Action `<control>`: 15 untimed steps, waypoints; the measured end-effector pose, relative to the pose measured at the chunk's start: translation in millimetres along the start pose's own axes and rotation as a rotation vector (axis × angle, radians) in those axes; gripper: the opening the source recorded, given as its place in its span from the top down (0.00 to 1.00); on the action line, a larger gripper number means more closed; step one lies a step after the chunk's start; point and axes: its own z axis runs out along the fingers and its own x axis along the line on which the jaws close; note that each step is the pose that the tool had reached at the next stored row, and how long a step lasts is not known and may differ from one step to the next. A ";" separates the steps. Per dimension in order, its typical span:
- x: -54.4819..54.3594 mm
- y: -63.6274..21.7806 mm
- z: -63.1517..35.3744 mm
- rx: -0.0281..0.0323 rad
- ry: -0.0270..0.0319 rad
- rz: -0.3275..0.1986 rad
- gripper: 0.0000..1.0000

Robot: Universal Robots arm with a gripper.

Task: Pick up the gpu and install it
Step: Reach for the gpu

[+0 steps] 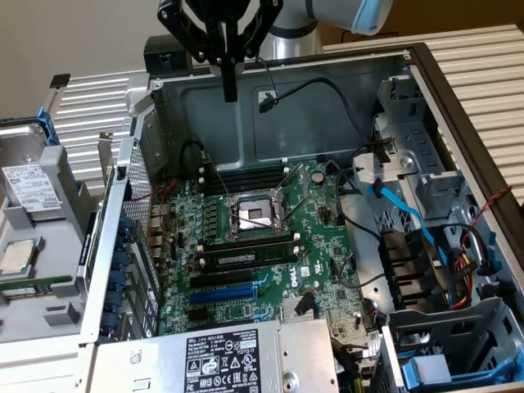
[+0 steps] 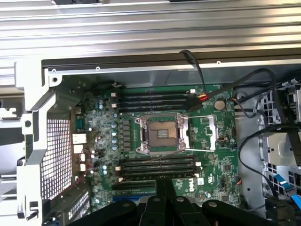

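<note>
The claw [image 1: 230,90] is fully closed, empty, and hangs above the open case [image 1: 213,115], clearing its walls. The expansion slots [image 1: 223,282] on the motherboard [image 1: 327,237] are vacant; the gpu's position cannot be determined.

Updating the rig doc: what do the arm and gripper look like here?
The gripper is matte black, built of angular linkage bars with round pivot joints, tapering to slim fingers. The arm above it is silver-grey with a light blue joint cap.
</note>
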 end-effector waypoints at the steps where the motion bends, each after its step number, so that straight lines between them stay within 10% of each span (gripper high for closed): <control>1: 2.8 -0.2 -0.4 0.0001 0.0002 0.000 0.89; 15: 63.3 -5.7 -8.3 0.0001 0.0010 -0.002 0.89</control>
